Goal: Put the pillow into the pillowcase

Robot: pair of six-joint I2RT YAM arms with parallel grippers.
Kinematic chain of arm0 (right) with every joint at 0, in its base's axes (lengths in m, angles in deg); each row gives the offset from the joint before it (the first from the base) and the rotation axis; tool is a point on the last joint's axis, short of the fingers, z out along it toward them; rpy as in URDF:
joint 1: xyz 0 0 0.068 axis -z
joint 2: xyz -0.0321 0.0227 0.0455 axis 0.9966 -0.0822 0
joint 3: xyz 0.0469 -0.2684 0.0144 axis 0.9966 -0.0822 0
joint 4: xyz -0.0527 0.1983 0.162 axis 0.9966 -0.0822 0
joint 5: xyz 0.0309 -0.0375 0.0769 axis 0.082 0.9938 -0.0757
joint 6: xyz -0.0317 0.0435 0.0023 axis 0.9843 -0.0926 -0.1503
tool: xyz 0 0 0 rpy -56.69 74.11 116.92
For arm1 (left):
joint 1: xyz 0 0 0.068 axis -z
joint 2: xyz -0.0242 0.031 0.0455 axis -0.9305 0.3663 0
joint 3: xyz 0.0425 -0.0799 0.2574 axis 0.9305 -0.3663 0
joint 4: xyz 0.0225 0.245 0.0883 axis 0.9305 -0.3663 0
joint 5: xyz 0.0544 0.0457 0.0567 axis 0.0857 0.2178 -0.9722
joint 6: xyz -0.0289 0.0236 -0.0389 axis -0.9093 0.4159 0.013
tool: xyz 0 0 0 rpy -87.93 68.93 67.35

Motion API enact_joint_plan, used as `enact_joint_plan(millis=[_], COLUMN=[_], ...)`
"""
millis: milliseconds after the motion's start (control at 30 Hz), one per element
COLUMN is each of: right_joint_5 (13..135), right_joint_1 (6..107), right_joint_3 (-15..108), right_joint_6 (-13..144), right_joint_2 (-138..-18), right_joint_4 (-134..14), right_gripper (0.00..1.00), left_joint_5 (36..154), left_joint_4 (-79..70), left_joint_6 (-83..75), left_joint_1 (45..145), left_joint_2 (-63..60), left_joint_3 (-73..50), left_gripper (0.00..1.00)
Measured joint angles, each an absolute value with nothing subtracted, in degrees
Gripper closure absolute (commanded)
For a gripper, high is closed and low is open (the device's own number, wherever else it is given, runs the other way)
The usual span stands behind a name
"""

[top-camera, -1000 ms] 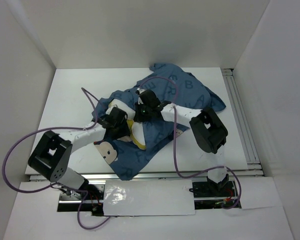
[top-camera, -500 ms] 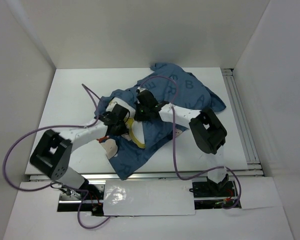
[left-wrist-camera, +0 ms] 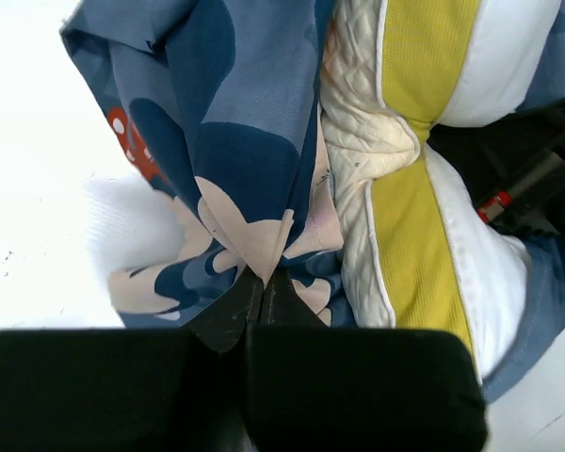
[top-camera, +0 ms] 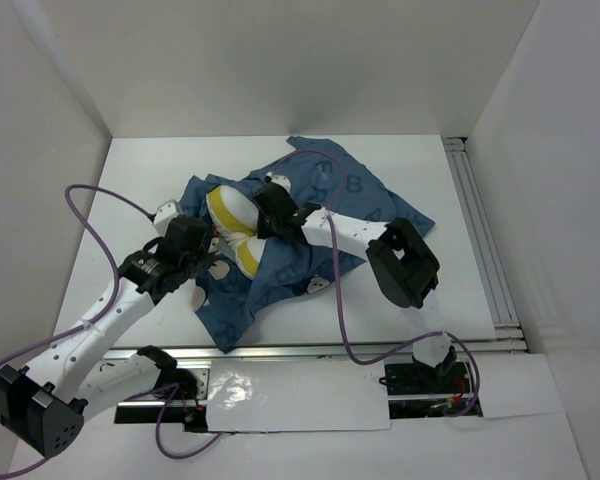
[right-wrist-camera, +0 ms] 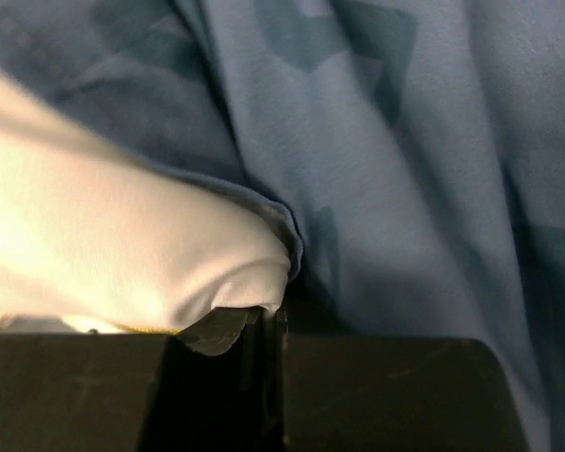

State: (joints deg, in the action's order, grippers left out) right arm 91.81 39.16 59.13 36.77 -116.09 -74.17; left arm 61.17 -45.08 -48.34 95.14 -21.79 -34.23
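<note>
While only part of the pillow (top-camera: 228, 208) shows bare at the mouth of the pillowcase (top-camera: 370, 200), bunched near the middle of the worktop (top-camera: 130, 180), the step in hand is judged to be the drawing of the case over the cushion. The left end effector (left-wrist-camera: 264, 287) is pressed together on a fold of the printed cloth, just beside the yellow trim. The right end effector (right-wrist-camera: 264, 320) is closed on the blue hem where it laps a white corner. The next move is judged to call for the pinched cloth to be drawn along the pillow while the cushion is kept from sliding. Bare worktop is seen on the left and far sides. The near corner of the case lies close to the front edge, and the space is enclosed by white walls (top-camera: 40, 150), so wide swings are best avoided.
</note>
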Motion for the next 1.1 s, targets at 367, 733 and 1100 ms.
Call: enact_joint_plan(millis=[367,733,1100], right_joint_5=[96.59,101.84,108.70], right_joint_1=[37.93,34.41,33.28], right_joint_3=[64.55,86.21,98.14], right_joint_6=[35.06,32.88,29.66], right_joint_2=[-119.34,-132.39,-138.45], right_joint_4=[-78.66,-91.94,-99.94], right_gripper=[1.00,1.00,1.00], left_joint_5=[65.30,76.65,81.37], left_joint_4=[-47.94,-43.73,-52.93], left_joint_6=[-45.69,-31.31,-24.14], left_joint_1=[94.16,92.78,92.19], left_joint_2=[-18.16,-17.05,-17.05], left_joint_3=[-29.36,-28.44,-13.91], left_gripper=[1.00,1.00,1.00])
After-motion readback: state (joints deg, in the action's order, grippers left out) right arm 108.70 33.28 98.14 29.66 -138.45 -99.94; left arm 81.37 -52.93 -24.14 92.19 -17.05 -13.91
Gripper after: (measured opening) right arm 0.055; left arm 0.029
